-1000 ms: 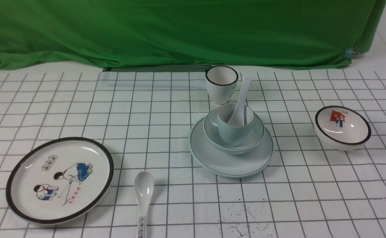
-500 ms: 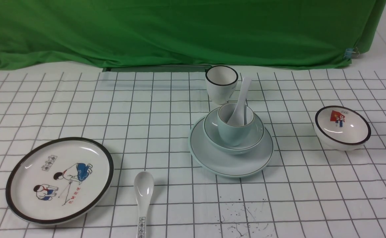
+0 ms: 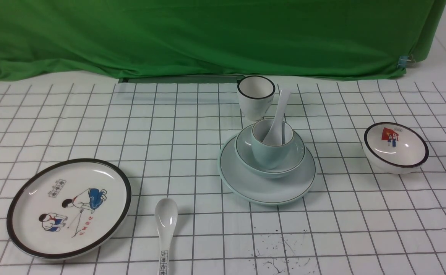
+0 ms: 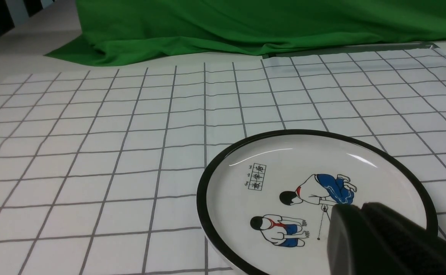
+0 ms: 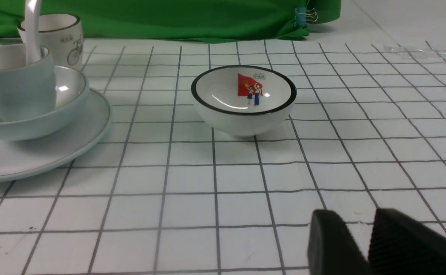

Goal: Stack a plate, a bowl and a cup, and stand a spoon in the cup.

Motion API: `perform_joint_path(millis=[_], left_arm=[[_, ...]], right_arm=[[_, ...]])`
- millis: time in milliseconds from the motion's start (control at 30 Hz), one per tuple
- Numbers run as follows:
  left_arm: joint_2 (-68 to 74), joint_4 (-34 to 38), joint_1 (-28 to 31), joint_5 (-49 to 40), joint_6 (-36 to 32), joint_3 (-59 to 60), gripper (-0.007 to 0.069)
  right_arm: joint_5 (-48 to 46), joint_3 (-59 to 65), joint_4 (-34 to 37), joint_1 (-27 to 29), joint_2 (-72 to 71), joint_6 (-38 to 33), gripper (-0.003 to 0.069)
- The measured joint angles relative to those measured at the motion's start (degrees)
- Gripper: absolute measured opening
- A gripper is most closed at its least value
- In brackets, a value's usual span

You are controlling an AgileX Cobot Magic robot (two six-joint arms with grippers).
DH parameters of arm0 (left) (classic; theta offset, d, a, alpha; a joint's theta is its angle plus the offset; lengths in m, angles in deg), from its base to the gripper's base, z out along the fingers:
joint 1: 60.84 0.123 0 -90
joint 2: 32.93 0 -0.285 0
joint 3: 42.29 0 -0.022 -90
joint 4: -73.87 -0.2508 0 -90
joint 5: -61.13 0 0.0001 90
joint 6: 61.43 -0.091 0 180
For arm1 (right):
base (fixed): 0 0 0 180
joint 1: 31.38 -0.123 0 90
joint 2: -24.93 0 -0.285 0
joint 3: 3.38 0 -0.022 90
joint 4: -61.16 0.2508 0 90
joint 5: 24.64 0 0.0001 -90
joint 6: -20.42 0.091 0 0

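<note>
Right of the desk's [image 3: 192, 114] centre, the plate [image 3: 245, 187] carries the bowl [image 3: 299, 156], the cup [image 3: 268, 154] and the upright-leaning spoon [image 3: 278, 118]; stacking looks done. Left end effector [image 4: 383, 244] is together; right end effector [image 5: 368, 244] shows a slight gap, gripping nothing, and both arms are already back.

I see a big plate with cartoon kids [image 3: 69, 208] near me on the left. A spoon with black writing [image 3: 165, 229] lies beside it. A black-rimmed cup [image 3: 255, 97] stands far back. A flag bowl [image 3: 396, 147] sits on the right.
</note>
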Motion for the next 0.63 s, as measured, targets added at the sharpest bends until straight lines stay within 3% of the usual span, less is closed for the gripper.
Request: perform_joint_path(millis=[633], left_arm=[[0.0, 0.0, 0.0, 0.0, 0.0, 0.0, -0.0029]], right_arm=[[0.0, 0.0, 0.0, 0.0, 0.0, 0.0, 0.0242]])
